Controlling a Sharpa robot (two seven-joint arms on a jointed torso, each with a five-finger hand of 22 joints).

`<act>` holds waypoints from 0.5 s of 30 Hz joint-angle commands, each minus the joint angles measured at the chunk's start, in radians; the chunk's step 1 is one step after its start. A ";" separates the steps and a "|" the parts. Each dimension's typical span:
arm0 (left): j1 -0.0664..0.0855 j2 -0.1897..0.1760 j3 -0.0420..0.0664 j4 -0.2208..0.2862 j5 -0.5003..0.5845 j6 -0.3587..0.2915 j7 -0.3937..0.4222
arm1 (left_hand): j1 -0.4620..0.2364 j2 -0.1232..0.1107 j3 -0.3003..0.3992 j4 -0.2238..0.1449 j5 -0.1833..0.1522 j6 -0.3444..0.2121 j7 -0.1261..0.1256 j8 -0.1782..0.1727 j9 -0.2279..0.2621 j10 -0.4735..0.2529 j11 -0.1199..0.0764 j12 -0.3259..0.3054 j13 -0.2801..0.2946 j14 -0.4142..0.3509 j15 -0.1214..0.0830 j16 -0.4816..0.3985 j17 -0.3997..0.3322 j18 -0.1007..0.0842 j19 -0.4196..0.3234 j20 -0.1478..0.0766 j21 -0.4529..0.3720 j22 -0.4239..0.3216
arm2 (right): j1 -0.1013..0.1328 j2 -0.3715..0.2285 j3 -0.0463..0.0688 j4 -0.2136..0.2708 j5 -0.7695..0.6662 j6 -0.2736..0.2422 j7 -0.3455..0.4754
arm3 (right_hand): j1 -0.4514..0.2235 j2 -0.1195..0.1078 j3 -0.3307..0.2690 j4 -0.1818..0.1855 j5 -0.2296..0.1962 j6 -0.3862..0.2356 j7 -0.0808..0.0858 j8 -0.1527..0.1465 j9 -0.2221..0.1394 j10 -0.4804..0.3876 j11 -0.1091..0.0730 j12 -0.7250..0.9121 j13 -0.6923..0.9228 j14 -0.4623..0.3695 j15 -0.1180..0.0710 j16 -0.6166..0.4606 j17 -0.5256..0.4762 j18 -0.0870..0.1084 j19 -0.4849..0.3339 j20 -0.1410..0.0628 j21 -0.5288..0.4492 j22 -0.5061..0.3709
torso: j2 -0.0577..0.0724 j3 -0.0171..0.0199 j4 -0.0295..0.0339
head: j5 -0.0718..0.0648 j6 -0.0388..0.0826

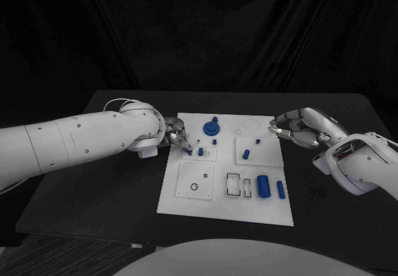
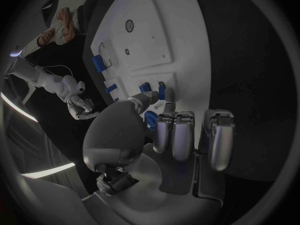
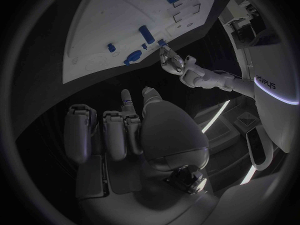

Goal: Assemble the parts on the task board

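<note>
The white task board (image 1: 192, 201) lies mid-table. On it are a round blue knob (image 1: 212, 126), a blue peg (image 1: 246, 153), a thick blue cylinder (image 1: 263, 186) and a slimmer bar (image 1: 280, 189). My left hand (image 1: 175, 135) reaches over the board's left edge. Its thumb and one fingertip (image 2: 168, 105) sit right beside two small blue parts (image 2: 161, 90) standing in a little oblong plate, and its other fingers are folded. I cannot tell whether it pinches one. My right hand (image 1: 302, 127) hovers at the board's far right corner, its fingers (image 3: 115, 130) curled in on nothing.
The black table (image 1: 108, 190) surrounds the board, with bare room on either side and in front. Empty slots (image 1: 234, 183) and a square plate with a hole (image 1: 195, 182) take up the board's near half. A dark curtain hangs behind the table.
</note>
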 commanded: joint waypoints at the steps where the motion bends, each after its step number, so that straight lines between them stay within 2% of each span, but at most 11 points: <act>1: -0.005 0.002 -0.001 0.001 0.002 0.011 0.005 | -0.005 0.009 0.020 -0.013 -0.006 0.003 -0.004 0.005 0.001 0.106 0.002 0.003 0.263 0.104 -0.001 0.007 0.263 -0.004 0.099 0.002 -0.002 0.261 | -0.003 -0.001 0.001 0.001 -0.002 -0.006 -0.003 | 0.009 0.002 0.002 -0.004 0.006 0.006 0.002 -0.005 -0.002 0.105 0.007 -0.007 0.261 0.093 0.009 -0.004 0.210 -0.003 0.038 0.005 -0.006 0.216 | 0.001 0.0001 0.0004 | 0.000 0.000; 15: -0.009 0.004 -0.001 0.003 0.002 0.024 -0.005 | -0.008 0.009 0.021 -0.013 -0.007 0.004 -0.004 0.005 0.001 0.106 0.003 0.003 0.263 0.104 -0.001 0.007 0.263 -0.004 0.098 0.002 -0.004 0.260 | -0.004 0.001 0.001 0.000 -0.002 -0.004 -0.007 | 0.018 0.000 0.007 -0.006 0.027 0.007 0.002 -0.007 -0.004 0.105 0.007 -0.007 0.261 0.093 0.009 -0.003 0.210 -0.003 0.039 0.005 -0.006 0.216 | 0.000 0.0002 0.0002 | 0.002 0.000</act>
